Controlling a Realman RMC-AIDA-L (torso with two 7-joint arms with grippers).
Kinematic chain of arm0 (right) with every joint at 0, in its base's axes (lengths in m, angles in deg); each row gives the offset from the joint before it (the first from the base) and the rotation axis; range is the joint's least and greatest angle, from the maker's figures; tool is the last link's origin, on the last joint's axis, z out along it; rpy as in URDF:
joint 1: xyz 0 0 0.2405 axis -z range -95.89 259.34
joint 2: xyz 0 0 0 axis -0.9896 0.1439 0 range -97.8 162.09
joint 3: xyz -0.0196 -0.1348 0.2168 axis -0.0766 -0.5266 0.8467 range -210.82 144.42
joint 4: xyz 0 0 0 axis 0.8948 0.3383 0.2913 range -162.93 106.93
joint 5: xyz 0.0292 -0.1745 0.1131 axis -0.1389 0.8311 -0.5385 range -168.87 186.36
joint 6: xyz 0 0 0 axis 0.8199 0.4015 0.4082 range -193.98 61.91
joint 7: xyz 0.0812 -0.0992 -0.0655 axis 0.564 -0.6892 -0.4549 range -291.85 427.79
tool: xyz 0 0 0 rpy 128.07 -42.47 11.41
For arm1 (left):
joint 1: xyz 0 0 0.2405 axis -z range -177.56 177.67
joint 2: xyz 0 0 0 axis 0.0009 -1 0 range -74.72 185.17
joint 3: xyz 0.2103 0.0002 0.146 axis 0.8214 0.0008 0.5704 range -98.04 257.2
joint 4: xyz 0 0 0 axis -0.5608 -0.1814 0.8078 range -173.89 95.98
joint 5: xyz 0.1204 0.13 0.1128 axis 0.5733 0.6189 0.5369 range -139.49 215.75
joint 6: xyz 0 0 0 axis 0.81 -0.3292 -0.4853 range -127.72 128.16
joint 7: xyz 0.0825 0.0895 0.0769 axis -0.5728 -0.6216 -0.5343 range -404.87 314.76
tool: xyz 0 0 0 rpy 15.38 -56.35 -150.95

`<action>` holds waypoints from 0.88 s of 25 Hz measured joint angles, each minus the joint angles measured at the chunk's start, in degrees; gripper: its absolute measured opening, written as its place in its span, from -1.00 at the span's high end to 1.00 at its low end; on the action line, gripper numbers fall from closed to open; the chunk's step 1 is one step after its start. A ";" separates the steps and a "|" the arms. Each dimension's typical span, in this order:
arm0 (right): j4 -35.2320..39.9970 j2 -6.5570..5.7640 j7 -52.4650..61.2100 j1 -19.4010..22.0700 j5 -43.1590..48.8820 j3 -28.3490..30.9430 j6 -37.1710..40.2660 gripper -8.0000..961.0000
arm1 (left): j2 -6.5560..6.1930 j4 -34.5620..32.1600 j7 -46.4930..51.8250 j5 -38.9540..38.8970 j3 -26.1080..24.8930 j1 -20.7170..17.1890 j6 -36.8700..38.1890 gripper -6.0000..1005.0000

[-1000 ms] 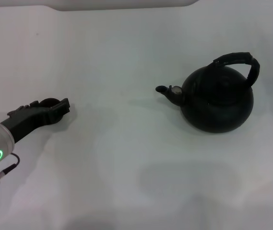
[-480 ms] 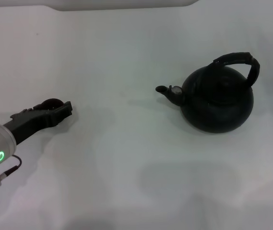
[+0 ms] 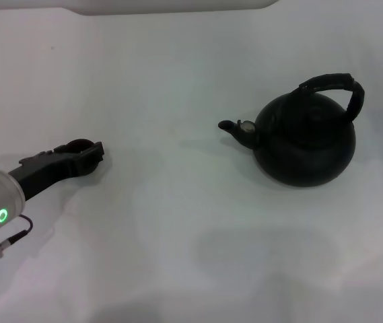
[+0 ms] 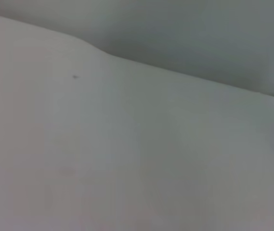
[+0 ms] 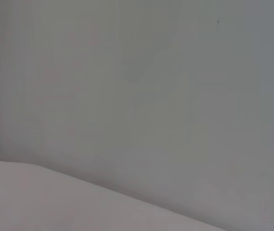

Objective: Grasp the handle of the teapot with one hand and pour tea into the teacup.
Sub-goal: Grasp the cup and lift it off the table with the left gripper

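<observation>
Reaching left gripper point(image 3: 87, 153) over teacup point(image 3: 77, 145), grip unclear | teapot point(image 3: 305, 145) well apart | white table point(image 3: 178, 222)

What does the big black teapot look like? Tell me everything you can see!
The teapot is round and fat like a ball, matte black all over, maybe metal. A short spout sticks out toward the robot's left. A thick black handle, wrapped-looking, arches over its top and leans to the far side. It stands upright on the white table, on the robot's right. Nothing grips or touches it; the left gripper is far away.
</observation>
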State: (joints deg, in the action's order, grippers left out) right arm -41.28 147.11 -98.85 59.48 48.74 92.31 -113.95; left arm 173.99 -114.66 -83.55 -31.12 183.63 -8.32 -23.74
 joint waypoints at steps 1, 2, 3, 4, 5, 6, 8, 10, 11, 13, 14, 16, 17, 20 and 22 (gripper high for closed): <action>0.00 0.00 0.00 0.01 0.00 0.00 -0.03 -0.82 | -0.01 0.13 0.00 0.00 -0.19 0.25 -0.39 -0.64; 0.00 0.00 0.00 0.04 0.00 0.00 -0.07 -0.82 | -0.01 0.20 0.00 -0.01 -0.31 0.46 -0.63 -0.62; 0.00 0.00 0.00 0.06 0.00 0.00 -0.10 -0.82 | -0.02 0.27 0.00 -0.01 -0.41 0.59 -0.82 -0.59; 0.00 0.00 0.00 0.09 0.00 0.00 -0.17 -0.81 | -0.02 0.33 0.00 -0.02 -0.50 0.70 -1.00 -0.57; 0.00 0.00 0.00 0.12 0.00 0.00 -0.23 -0.81 | -0.03 0.36 0.00 -0.02 -0.58 0.77 -1.14 -0.54; 0.00 0.00 0.00 0.15 0.00 0.00 -0.26 -0.81 | -0.02 0.38 0.00 -0.02 -0.60 0.78 -1.16 -0.52; 0.00 0.00 0.01 0.17 0.00 0.00 -0.30 -0.81 | -0.02 0.40 0.00 0.05 -0.61 0.81 -1.17 -0.45; 0.00 0.00 0.00 0.19 0.00 0.00 -0.29 -0.82 | -0.02 0.40 0.00 0.20 -0.60 0.82 -1.18 -0.38; 0.00 0.00 -0.01 0.18 0.00 0.00 -0.26 -0.82 | -0.02 0.40 0.00 0.24 -0.60 0.82 -1.18 -0.35; 0.00 0.00 -0.04 0.12 0.00 0.00 -0.16 -0.82 | -0.02 0.27 -0.08 0.30 -0.62 0.81 -1.28 -0.35; 0.00 0.00 -0.05 0.09 0.00 0.00 -0.11 -0.82 | -0.02 0.02 -0.20 0.32 -0.56 0.79 -1.58 -0.35; 0.00 0.00 -0.06 0.04 0.00 0.00 -0.04 -0.82 | -0.05 -0.90 -0.52 0.36 -0.56 0.78 -1.94 -0.34; 0.00 -0.01 -0.06 0.02 0.00 0.00 -0.02 -0.82 | -0.10 -1.41 -0.66 0.43 -0.57 0.73 -2.07 -0.34; 0.00 -0.06 -0.08 -0.03 0.00 0.00 0.00 -0.82 | -0.18 -3.49 -1.97 1.24 -0.85 0.55 -3.17 -0.34; 0.01 -0.07 -0.08 -0.04 0.00 0.00 0.02 -0.82 | -0.19 -4.51 -3.87 1.79 -1.91 0.95 -5.55 -0.34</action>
State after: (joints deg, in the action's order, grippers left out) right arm -41.27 147.03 -98.93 59.44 48.73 92.31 -113.93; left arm 173.79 -119.17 -87.42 -29.34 181.72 -7.37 -29.29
